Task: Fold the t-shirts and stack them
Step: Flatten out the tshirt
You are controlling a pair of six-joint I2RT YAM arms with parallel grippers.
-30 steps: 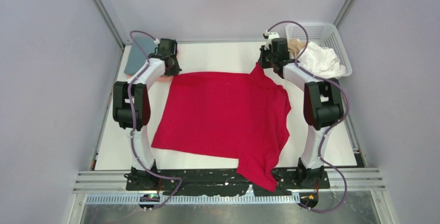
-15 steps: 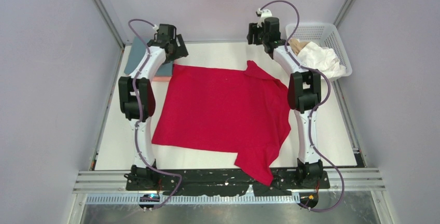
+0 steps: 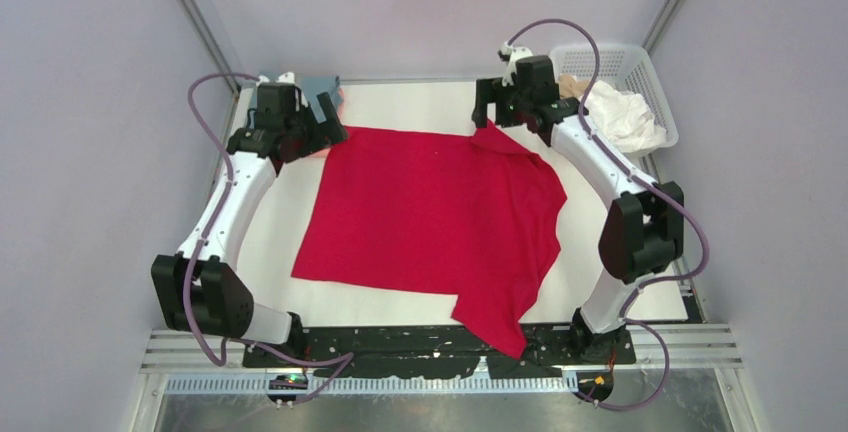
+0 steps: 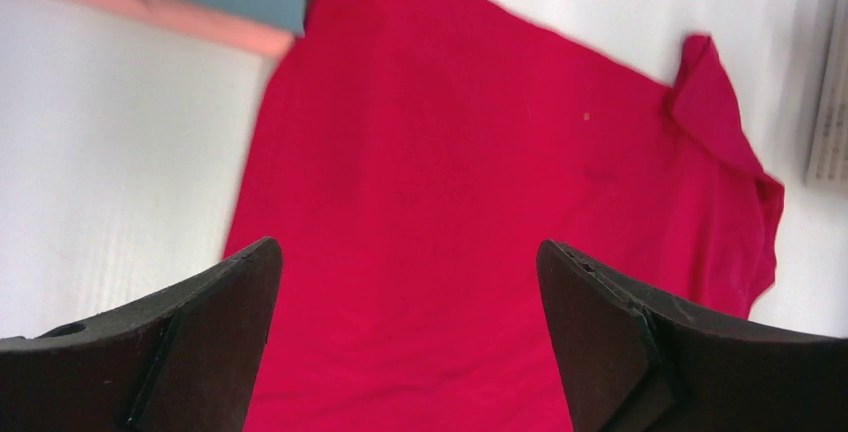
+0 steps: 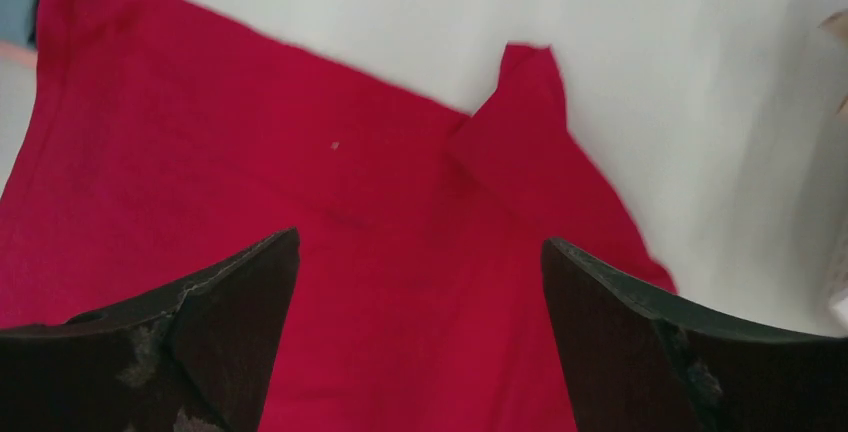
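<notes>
A bright red t-shirt [image 3: 430, 212] lies spread on the white table, its near right part hanging over the front edge. My left gripper [image 3: 330, 122] hovers open above the shirt's far left corner, and the left wrist view shows red cloth [image 4: 480, 202] below the left gripper [image 4: 410, 262] with nothing held. My right gripper [image 3: 495, 122] is open above the far right sleeve [image 5: 520, 122], and the right gripper [image 5: 420, 252] is empty over the red t-shirt [image 5: 380, 212]. A folded grey-teal t-shirt [image 3: 318, 87] rests on a salmon pink one [image 4: 150, 12] at the far left.
A white lattice basket [image 3: 640, 64] stands at the far right corner, holding a crumpled white t-shirt [image 3: 620, 117] and a beige one [image 3: 572, 85]. Grey walls and metal frame posts close in the table on three sides.
Both grippers went from shut on the red t-shirt's far edge to open, letting it drop flat. The left arm's elbow swung out left, the right arm's out right.
</notes>
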